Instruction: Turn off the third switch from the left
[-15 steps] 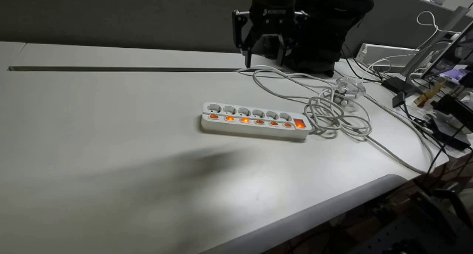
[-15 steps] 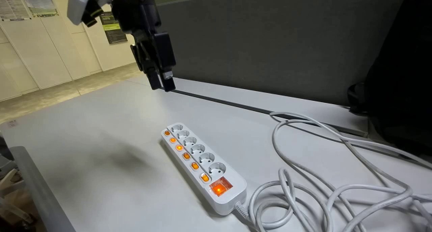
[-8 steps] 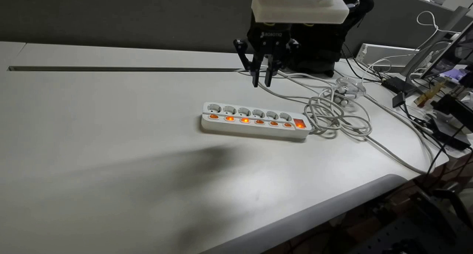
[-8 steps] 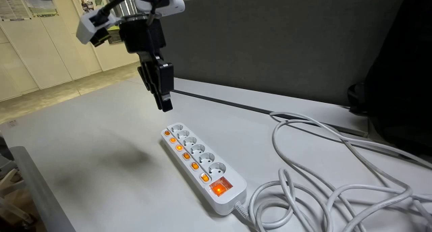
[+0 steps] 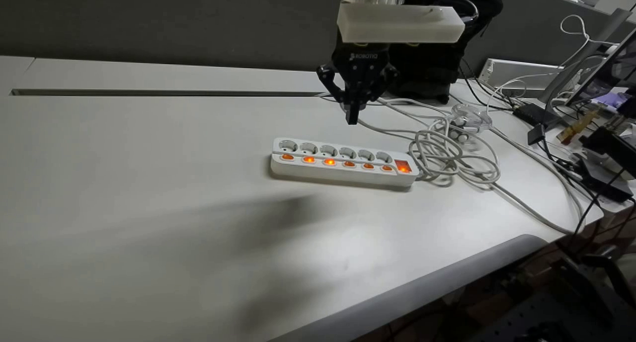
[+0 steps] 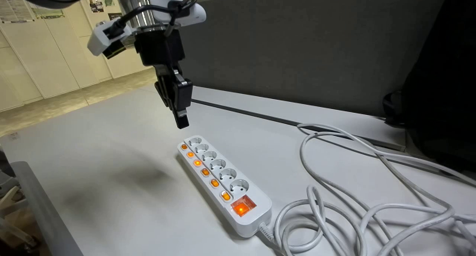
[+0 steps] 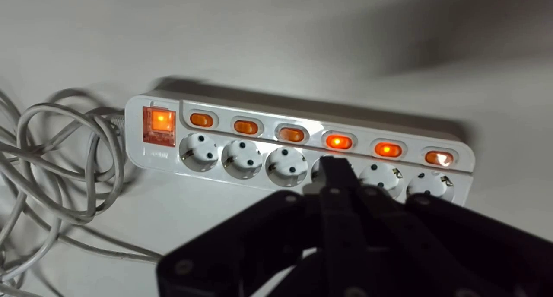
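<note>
A long white power strip [image 5: 343, 178] lies on the table, with a row of small orange-red switches along one edge. The third switch [image 5: 329, 162], counted from the cordless end, glows, as does its second neighbour; the same third switch [image 6: 197, 162] is lit in an exterior view. In the wrist view that third switch [image 7: 339, 141] shows just beyond my fingertips. My gripper [image 5: 352, 122] hangs above and behind the strip, touching nothing. Its fingers are pressed together with nothing between them; in the wrist view the gripper [image 7: 337, 159] covers part of a socket.
A large main switch [image 7: 160, 124] glows at the strip's corded end. Loose grey cable [image 5: 437, 153] lies coiled beside that end. A black backpack [image 5: 422, 78] stands behind, against the grey partition [image 6: 297, 51]. A monitor and small gear sit at the table's far side.
The gripper has come down toward the strip and its fingers have gone from wide apart to together. The strip and its lit switches look the same.
</note>
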### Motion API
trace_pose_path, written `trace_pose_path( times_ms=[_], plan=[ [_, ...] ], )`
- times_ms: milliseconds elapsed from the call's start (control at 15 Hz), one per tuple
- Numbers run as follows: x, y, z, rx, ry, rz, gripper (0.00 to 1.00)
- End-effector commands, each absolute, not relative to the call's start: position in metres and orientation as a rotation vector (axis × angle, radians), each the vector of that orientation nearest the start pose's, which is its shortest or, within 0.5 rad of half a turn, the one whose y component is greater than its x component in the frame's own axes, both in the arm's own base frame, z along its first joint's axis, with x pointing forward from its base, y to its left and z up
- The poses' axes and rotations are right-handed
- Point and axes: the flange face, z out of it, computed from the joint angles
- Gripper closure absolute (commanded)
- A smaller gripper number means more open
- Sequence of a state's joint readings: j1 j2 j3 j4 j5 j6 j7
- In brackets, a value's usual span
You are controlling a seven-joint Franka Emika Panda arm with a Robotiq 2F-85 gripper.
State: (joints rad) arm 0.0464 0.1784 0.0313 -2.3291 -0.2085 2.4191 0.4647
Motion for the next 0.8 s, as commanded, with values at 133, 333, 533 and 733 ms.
trace_pose_path(
  times_ms=[133, 333, 533, 733],
  plan=[
    [0.506, 0.039, 0.251, -3.256, 0.391, 0.04, 1.0],
    [0.506, 0.034, 0.244, -3.249, 0.408, 0.021, 1.0],
    [0.506, 0.028, 0.234, -3.239, 0.427, 0.012, 1.0],
    [0.507, 0.025, 0.222, -3.231, 0.447, 0.016, 1.0]
  ],
)
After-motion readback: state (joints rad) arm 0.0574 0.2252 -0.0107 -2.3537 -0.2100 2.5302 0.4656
